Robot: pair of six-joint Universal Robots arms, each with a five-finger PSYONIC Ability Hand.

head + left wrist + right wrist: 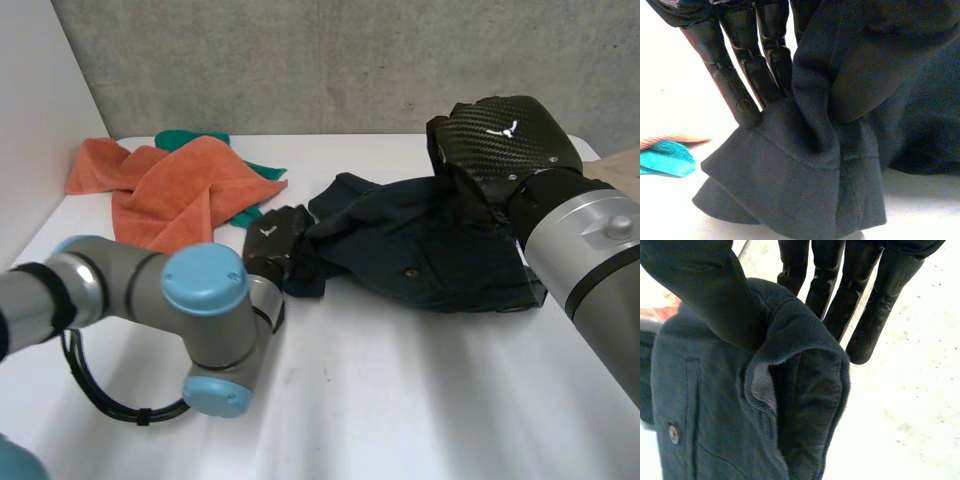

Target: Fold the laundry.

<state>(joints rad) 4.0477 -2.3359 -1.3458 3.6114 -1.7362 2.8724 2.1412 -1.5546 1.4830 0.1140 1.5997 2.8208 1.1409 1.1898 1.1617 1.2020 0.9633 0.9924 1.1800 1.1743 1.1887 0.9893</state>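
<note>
The dark navy shorts (420, 250) lie spread on the white counter (400, 400), in its middle and towards the right, stretched between the 2 hands. The left hand (272, 240) is at their left end: in the left wrist view its straight fingers (735, 65) pinch a gathered fold of a hemmed edge, and the hem flares out below onto the counter. The right hand (500, 140) is at the far right edge, where its thumb (695, 285) presses a thick rolled edge of the cloth against straight fingers (865, 315) behind it. A button (674, 434) beside a pocket seam shows nearby. On the far left of the counter, well apart from the shorts, an orange towel (170, 190) lies crumpled over a teal cloth (185, 140).
</note>
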